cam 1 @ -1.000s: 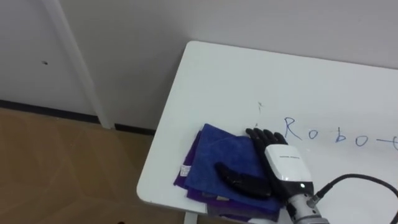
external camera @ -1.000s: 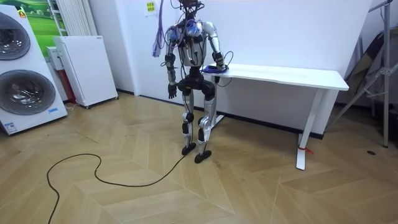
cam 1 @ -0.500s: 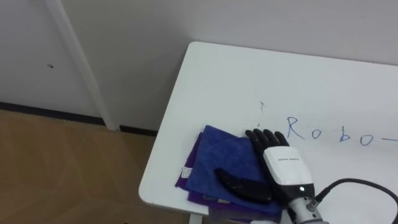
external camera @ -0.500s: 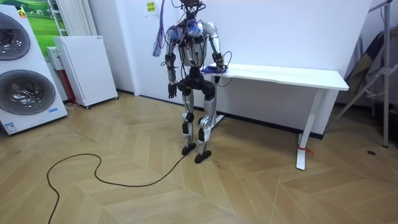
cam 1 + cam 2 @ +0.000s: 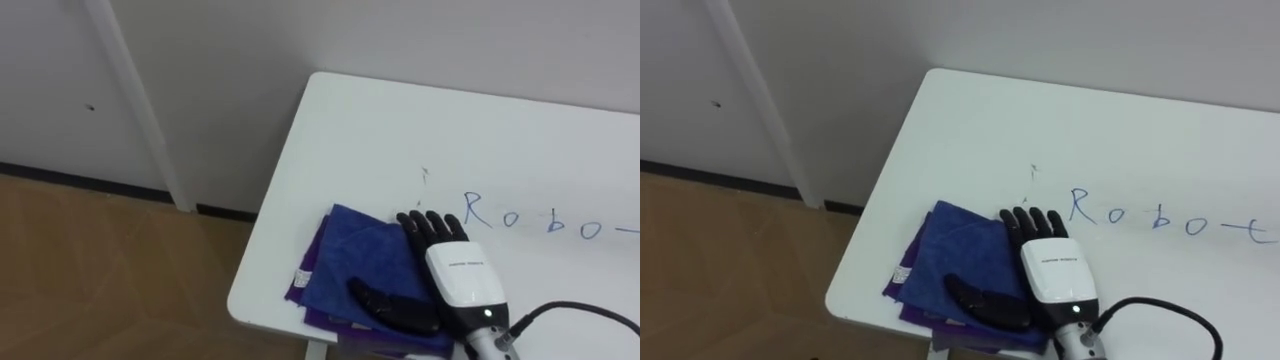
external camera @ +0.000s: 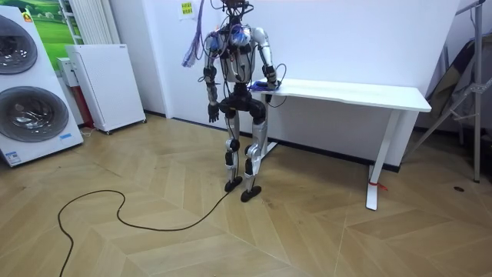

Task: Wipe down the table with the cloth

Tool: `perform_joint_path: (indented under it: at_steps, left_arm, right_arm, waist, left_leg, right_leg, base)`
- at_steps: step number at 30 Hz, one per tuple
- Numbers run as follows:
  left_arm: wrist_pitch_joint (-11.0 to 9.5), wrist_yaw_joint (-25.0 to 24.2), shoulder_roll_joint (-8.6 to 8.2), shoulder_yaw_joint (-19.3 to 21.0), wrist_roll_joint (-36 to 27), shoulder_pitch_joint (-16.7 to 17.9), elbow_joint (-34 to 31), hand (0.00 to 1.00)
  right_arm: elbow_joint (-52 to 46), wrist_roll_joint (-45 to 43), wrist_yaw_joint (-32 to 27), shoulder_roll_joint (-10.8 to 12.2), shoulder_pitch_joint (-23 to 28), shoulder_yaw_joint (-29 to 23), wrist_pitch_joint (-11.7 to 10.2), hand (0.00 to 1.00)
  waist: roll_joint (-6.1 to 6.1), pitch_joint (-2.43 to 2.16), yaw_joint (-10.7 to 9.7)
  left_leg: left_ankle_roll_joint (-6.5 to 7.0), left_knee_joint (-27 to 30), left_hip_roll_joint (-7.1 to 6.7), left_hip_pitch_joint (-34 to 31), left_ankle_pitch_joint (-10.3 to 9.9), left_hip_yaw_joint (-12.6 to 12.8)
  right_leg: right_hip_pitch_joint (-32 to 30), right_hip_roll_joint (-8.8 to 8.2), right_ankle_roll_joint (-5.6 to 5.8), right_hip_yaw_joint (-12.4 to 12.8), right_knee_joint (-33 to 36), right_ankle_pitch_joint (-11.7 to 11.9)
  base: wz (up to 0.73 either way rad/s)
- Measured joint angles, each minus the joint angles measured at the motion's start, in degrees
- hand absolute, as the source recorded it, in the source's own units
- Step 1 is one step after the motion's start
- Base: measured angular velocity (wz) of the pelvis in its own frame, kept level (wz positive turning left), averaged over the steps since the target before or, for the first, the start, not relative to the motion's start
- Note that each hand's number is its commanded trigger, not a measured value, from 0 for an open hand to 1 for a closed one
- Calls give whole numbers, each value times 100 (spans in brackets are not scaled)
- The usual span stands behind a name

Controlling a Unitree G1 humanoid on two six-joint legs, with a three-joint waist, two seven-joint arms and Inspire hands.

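A folded blue cloth (image 5: 352, 262) with a purple layer under it lies at the near left corner of the white table (image 5: 400, 130). My right hand (image 5: 455, 278) rests flat on the cloth's right part, open, its fingers straight and pointing away and its thumb spread out over the cloth. Blue handwriting (image 5: 545, 221) runs across the tabletop just right of the fingertips. In the room view I stand upright at the table's (image 6: 361, 94) end on the room view's left, and my left hand (image 6: 211, 115) hangs at my side.
The table's near left corner is close to the cloth, with wooden floor (image 5: 100, 270) below. A white wall and a white upright post (image 5: 140, 100) stand behind. White appliances (image 6: 108, 85) and a dark stand (image 6: 461, 85) show in the room view.
The whole picture has shifted slightly, so the camera moved. The right hand has moved slightly nearer and to the left, and the cloth keeps the same place relative to the writing.
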Motion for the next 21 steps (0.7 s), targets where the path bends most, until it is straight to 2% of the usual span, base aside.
perform_joint_path:
  at_steps: [6, 13, 21]
  left_arm:
    - [-129, 0, 0, 2, 7, -12, 70, 0]
    - [-165, -1, 1, 2, 3, -11, 119, 0]
    - [-195, -3, 2, 1, 2, -10, 337, 0]
  right_arm:
    - [5, -27, -178, 0, 26, 11, -151, 0]
    - [-15, -51, -304, -1, 23, 16, -364, 0]
    - [-40, -46, -322, -9, 21, 17, -474, 0]
  waist:
    - [-38, -10, 78]
    - [-53, -4, 133]
    - [-47, -4, 137]
  left_leg:
    - [0, -7, 2, -29, 0, 30]
    - [0, -7, 1, -81, 0, 40]
    - [0, -13, 4, -108, 0, 67]
  right_leg:
    - [-48, 0, 0, 3, 1, 0]
    - [-87, -2, 0, 9, -1, 0]
    - [-121, -1, 0, 5, 2, 0]
  base:
    - [-1]
    - [0]
    - [0]
